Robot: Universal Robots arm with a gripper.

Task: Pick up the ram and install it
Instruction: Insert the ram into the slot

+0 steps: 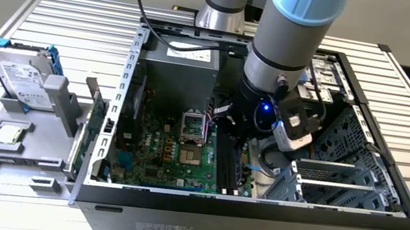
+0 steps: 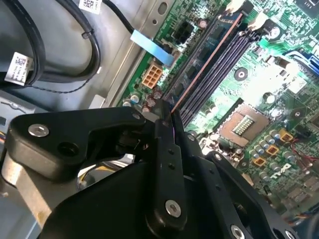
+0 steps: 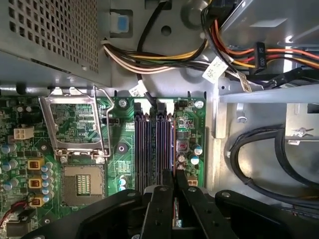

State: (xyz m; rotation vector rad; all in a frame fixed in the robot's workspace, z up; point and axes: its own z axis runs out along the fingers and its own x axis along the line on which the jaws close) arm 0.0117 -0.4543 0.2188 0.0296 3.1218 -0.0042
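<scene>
The ram [image 2: 207, 62] is a thin reddish stick seen edge-on, lying along the outermost black slot of the motherboard [image 2: 279, 84]. My gripper [image 2: 167, 117] is shut on its near end, one black finger [image 2: 169, 164] on each side. In the first wrist view the ram [image 3: 173, 149] stands beside the dark slots [image 3: 142, 149], with the gripper [image 3: 174, 181] pinching it. In the exterior view the gripper [image 1: 240, 137] is low inside the open computer case [image 1: 254, 220], over the slots. I cannot tell how deep the stick sits in the slot.
The processor socket [image 3: 82, 184] and its raised metal frame [image 3: 75, 122] lie beside the slots. Cable bundles [image 3: 164, 59] and a power supply [image 3: 50, 35] crowd the far end. Outside the case, a grey tray [image 1: 20, 154] carries a hard drive [image 1: 22, 84] and a processor chip [image 1: 7, 133].
</scene>
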